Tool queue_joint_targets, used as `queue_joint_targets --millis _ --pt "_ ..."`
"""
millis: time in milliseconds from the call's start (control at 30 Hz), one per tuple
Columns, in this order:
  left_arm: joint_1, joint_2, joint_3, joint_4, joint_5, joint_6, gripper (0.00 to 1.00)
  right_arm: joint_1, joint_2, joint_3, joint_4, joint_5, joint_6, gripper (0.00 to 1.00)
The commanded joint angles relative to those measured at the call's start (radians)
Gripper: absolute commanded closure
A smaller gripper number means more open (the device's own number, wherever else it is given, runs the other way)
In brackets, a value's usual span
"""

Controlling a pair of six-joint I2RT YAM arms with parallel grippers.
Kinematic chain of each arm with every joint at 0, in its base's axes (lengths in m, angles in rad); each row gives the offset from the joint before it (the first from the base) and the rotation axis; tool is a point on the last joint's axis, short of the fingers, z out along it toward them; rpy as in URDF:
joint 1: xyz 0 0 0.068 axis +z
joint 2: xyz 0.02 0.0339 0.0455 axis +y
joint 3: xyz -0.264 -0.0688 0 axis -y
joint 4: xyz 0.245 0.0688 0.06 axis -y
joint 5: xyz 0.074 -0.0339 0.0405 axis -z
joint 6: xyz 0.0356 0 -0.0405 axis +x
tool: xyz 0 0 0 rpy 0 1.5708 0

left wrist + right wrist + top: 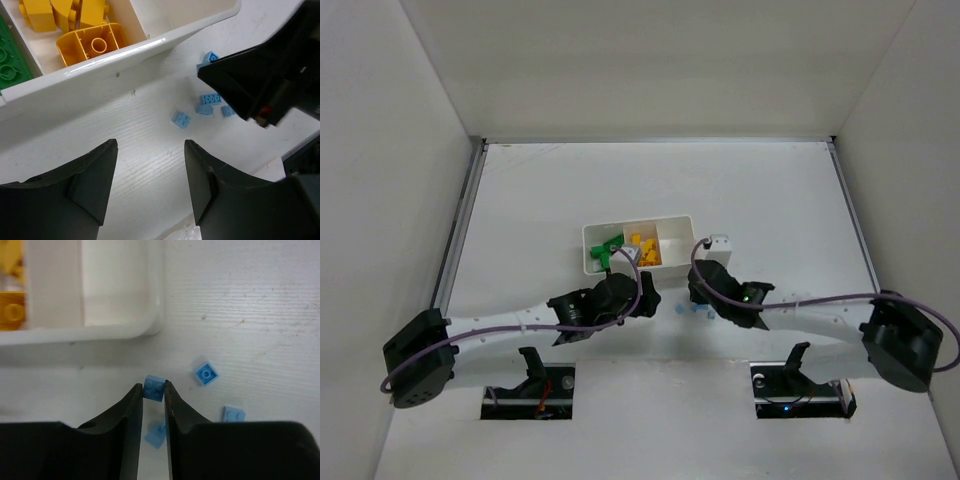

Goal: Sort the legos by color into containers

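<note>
Near the tray (100,333), right gripper (153,390) pinches a half-hidden light-blue brick (155,383); left gripper (150,150) hangs spread.

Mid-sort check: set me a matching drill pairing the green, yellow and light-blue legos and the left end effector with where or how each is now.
1. green legos
2. yellow legos
3. light-blue legos
4. left end effector

A. open, holding nothing
B. middle compartment of the tray
C. loose on the table beside the tray
D. left compartment of the tray

Pairs: 1-D, 2-B, 3-C, 4-A
</note>
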Motion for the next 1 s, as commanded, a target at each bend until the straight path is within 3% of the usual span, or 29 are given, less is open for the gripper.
queue_joint_targets --millis 0,167,367,500,567,667,967 --pt "-0.016 0.029 0.000 0.043 0.000 0.034 0.46 0.041 -0.152 0.050 -0.037 0.040 -0.035 0.77" --pt "-0.039 0.086 0.029 0.056 -0.006 0.063 0.46 0.022 -0.210 0.138 0.012 0.019 -0.158 0.76" --pt "-0.063 0.158 0.052 0.089 -0.009 0.075 0.46 -0.090 -0.053 0.262 0.153 -0.046 -0.276 0.75" --pt "-0.076 0.201 0.069 0.107 -0.010 0.092 0.46 -0.124 -0.002 0.288 0.182 -0.047 -0.270 0.54" --pt "-0.079 0.222 0.080 0.116 -0.010 0.107 0.46 -0.121 -0.026 0.270 0.201 -0.046 -0.268 0.50" --pt "-0.080 0.259 0.097 0.133 -0.009 0.135 0.47 -0.121 -0.095 0.215 0.196 -0.033 -0.258 0.51" --pt "-0.122 0.409 0.184 0.171 -0.007 0.265 0.50 -0.127 -0.310 -0.075 0.104 -0.020 -0.066 0.71"
